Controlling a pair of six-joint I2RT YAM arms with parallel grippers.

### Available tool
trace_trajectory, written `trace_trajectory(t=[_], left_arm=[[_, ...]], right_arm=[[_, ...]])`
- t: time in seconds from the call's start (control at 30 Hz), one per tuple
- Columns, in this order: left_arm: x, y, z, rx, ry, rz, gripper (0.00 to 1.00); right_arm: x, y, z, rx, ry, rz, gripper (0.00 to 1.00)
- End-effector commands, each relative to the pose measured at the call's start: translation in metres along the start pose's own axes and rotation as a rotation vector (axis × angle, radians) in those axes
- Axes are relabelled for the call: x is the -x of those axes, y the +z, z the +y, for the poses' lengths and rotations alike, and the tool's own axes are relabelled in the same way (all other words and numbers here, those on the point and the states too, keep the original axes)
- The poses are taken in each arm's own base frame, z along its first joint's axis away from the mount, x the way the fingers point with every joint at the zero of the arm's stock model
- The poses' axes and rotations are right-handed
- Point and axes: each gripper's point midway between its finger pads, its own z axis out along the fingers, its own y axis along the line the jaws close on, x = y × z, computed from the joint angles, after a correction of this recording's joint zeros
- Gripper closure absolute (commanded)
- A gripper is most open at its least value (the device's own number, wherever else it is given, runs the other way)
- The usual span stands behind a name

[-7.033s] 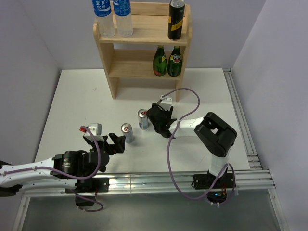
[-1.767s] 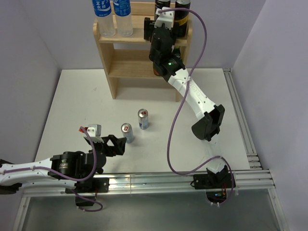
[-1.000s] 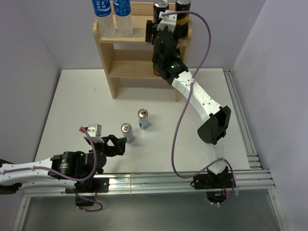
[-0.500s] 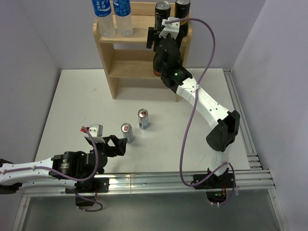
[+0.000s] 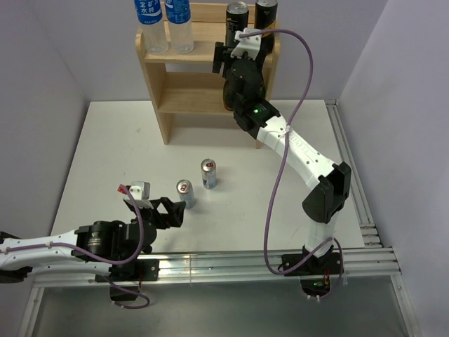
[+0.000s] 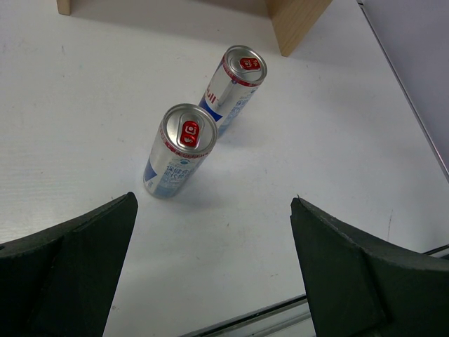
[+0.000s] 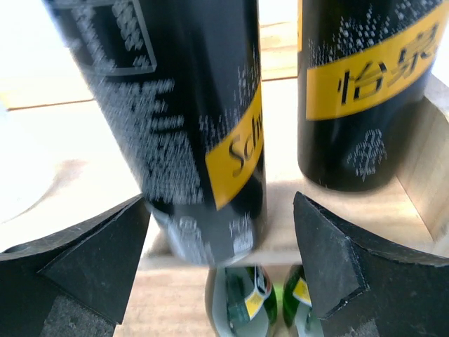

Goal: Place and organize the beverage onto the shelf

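My left pincer (image 6: 214,210) waits with jaws apart by the table's (image 5: 119,140) near edge. It faces the silver cans (image 6: 179,151), which stand upright just beside each other toward the table's middle. On the shelf (image 5: 203,48), the water bottles (image 5: 151,24) hold the top tier's left end. At its right end I've just stood the second black-and-gold can (image 7: 189,126) beside the other black-and-gold can (image 7: 365,91). My right pincer (image 7: 219,210) has let go and eased back, jaws spread clear. That makes six drinks up, I reckon, and the silver pair is next.
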Motion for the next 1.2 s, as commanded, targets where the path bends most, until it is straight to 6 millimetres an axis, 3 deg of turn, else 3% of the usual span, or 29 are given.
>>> trace_trajectory(t=[0.0, 0.4, 0.43, 0.5, 0.53, 0.57, 0.63, 0.7, 0.73, 0.77, 0.83, 0.87, 0.93, 0.97, 1.03, 1.07, 1.13, 1.17], left_arm=[[0.001, 0.000, -0.004, -0.016, -0.004, -0.005, 0.02], [0.001, 0.000, -0.004, -0.013, -0.001, -0.005, 0.02], [0.001, 0.000, -0.003, -0.011, 0.000, -0.005, 0.02], [0.000, 0.001, -0.003, -0.006, 0.003, -0.005, 0.02], [0.000, 0.001, -0.004, -0.005, 0.005, -0.004, 0.01], [0.000, 0.001, -0.004, -0.005, 0.007, -0.002, 0.02], [-0.002, 0.001, -0.005, -0.001, 0.014, 0.001, 0.01], [-0.003, 0.002, -0.005, 0.000, 0.022, 0.003, 0.01], [-0.003, 0.002, -0.005, 0.001, 0.022, 0.004, 0.01], [-0.003, 0.002, -0.006, -0.001, 0.026, 0.004, 0.01], [-0.002, 0.002, -0.007, -0.005, 0.022, 0.003, 0.01], [-0.003, 0.002, -0.006, -0.006, 0.028, 0.004, 0.01], [-0.002, 0.003, -0.009, -0.013, 0.026, -0.001, 0.01], [-0.003, 0.003, -0.009, -0.011, 0.031, 0.000, 0.01], [-0.003, 0.005, -0.012, 0.001, 0.048, 0.005, 0.01], [-0.003, 0.005, -0.012, 0.012, 0.046, 0.005, 0.01], [-0.007, 0.010, -0.020, 0.030, 0.052, 0.010, 0.01], [-0.009, 0.012, -0.023, 0.031, 0.069, 0.011, 0.01]], right_arm=[[-0.034, -0.019, 0.005, 0.005, -0.032, 0.086, 0.11], [-0.060, -0.049, 0.001, 0.010, -0.029, 0.140, 0.11], [-0.052, -0.056, -0.001, 0.010, -0.013, 0.130, 0.11], [-0.064, -0.068, -0.005, 0.007, -0.016, 0.146, 0.11], [-0.055, -0.079, -0.005, 0.023, 0.006, 0.134, 0.11], [-0.067, -0.086, -0.009, 0.021, 0.002, 0.150, 0.11], [-0.059, -0.100, -0.017, 0.021, 0.029, 0.141, 0.11], [-0.076, -0.117, -0.020, 0.023, 0.032, 0.173, 0.11], [-0.071, -0.125, -0.026, 0.022, 0.054, 0.169, 0.11], [-0.088, -0.138, -0.028, 0.025, 0.051, 0.201, 0.11], [-0.084, -0.153, -0.039, 0.023, 0.096, 0.204, 0.12], [-0.104, -0.165, -0.042, 0.028, 0.102, 0.242, 0.12], [-0.101, -0.181, -0.055, 0.029, 0.146, 0.245, 0.12], [-0.120, -0.193, -0.064, 0.014, 0.147, 0.276, 0.12], [-0.120, -0.211, -0.073, 0.032, 0.202, 0.284, 0.12], [-0.140, -0.222, -0.078, 0.040, 0.202, 0.317, 0.12], [-0.145, -0.234, -0.086, 0.053, 0.219, 0.329, 0.12], [-0.159, -0.242, -0.093, 0.045, 0.202, 0.358, 0.12]])
